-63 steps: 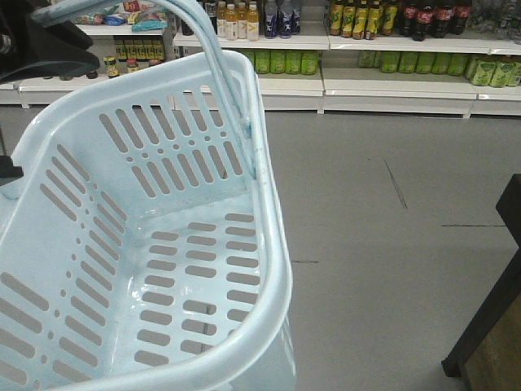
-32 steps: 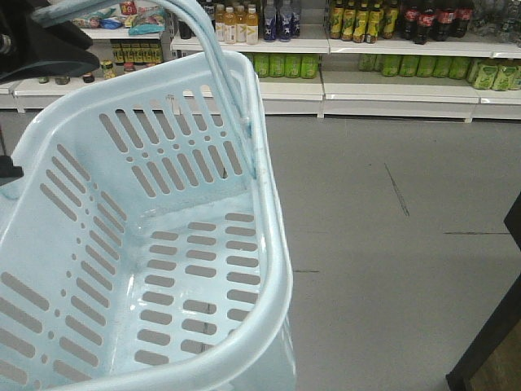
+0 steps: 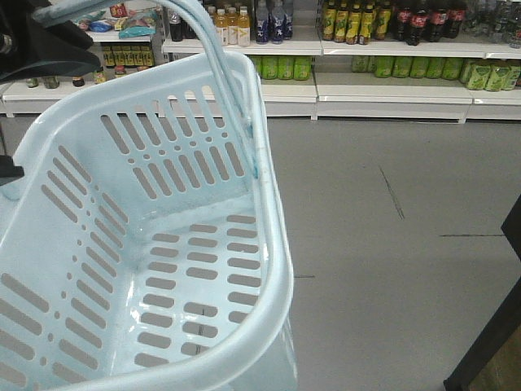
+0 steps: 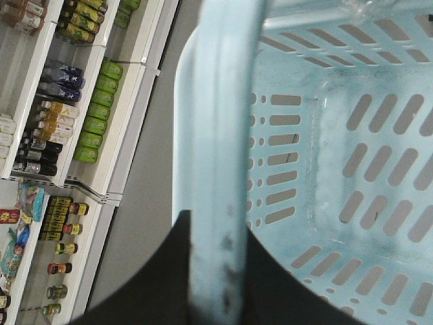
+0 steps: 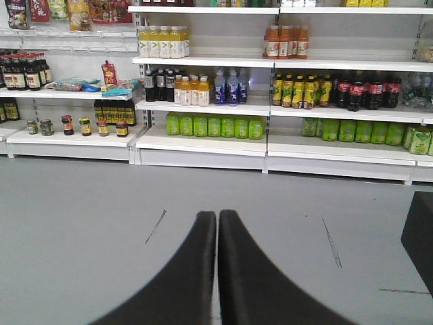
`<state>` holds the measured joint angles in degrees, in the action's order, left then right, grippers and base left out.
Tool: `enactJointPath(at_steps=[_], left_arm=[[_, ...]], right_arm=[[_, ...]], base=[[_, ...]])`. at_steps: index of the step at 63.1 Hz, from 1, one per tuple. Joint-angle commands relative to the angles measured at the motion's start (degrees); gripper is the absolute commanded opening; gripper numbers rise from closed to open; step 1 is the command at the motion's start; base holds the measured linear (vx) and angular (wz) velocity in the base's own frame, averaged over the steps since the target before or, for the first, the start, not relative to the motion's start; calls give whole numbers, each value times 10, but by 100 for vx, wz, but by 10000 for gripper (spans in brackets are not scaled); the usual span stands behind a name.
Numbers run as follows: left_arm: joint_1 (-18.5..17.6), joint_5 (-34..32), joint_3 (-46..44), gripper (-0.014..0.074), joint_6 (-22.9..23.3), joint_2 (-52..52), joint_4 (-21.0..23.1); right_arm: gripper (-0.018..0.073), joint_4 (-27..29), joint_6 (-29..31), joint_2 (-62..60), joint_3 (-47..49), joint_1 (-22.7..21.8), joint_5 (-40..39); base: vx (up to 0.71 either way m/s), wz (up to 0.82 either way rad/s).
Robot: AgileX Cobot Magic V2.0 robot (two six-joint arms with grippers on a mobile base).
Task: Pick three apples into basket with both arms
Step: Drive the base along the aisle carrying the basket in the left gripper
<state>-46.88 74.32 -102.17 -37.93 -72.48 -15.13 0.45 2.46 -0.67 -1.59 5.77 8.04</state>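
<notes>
The pale blue basket [image 3: 275, 244] fills the left of the front view, hanging empty above the grey floor. Its handle [image 3: 218, 57] rises to my left arm [image 3: 37, 45] at the top left. In the left wrist view my left gripper [image 4: 216, 223] is shut on the handle [image 4: 220, 135], with the slotted basket wall [image 4: 352, 169] below it. My right gripper [image 5: 217, 214] is shut with nothing in it and points over bare floor towards the shelves. No apples are in view.
White shop shelves [image 3: 391, 81] with rows of drink bottles [image 5: 210, 126] and jars line the far wall. Grey floor [image 3: 383, 244] lies between me and them. A dark piece of furniture [image 3: 496, 326] juts in at the lower right, also seen as a dark corner [image 5: 419, 237].
The shelves have slid slightly left in the front view and the dark furniture has drawn back towards the right edge. The basket keeps its place in the view, still held by the handle.
</notes>
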Motion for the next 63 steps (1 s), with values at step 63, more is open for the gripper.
enactJointPath(at_steps=[63], left_arm=[[-4,-28,-16,-6,10,13,-6]], right_arm=[[-8,-5,6,-8,-8,0,-43]], base=[[0,0]])
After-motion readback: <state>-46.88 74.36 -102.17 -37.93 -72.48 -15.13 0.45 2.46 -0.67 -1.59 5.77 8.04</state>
